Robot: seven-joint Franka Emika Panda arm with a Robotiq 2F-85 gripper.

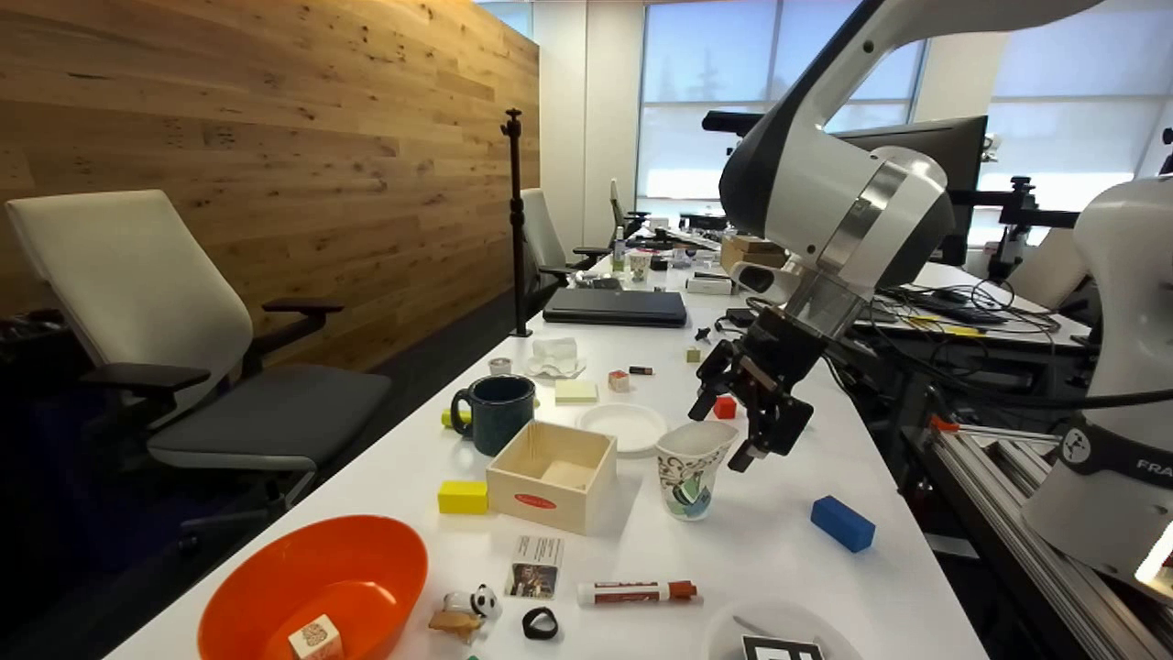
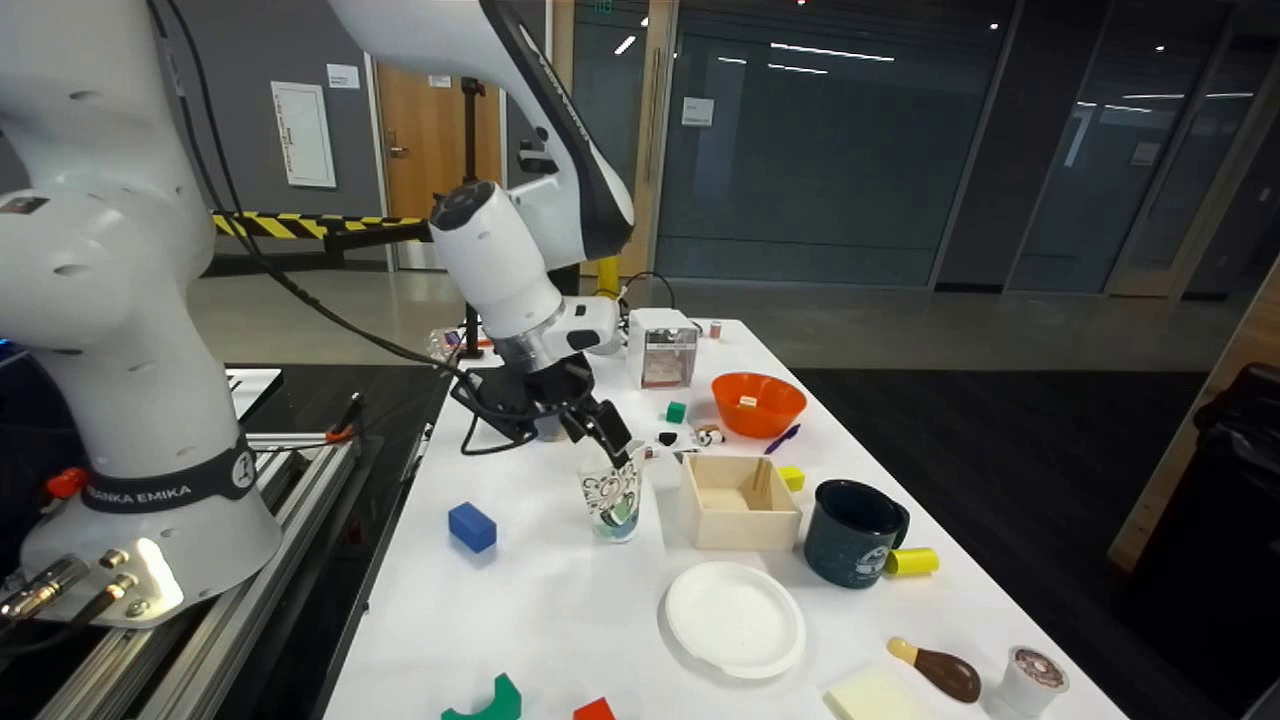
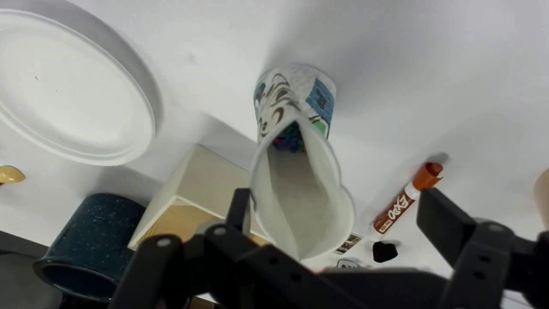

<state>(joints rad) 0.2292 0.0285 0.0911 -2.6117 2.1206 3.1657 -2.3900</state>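
The end effector (image 1: 721,434) hung with fingers spread, tilted toward the upright cup (image 1: 687,477) on the desk (image 1: 761,555); in the wrist view its rim lay between them, nearer one.

Cup (image 1: 687,477), white, printed with brown scrolls and blue and green patches; pinched out of round at the rim, with something dark and multicoloured deep inside; upright on the table (image 1: 761,559), near the box (image 1: 568,510), not touching.
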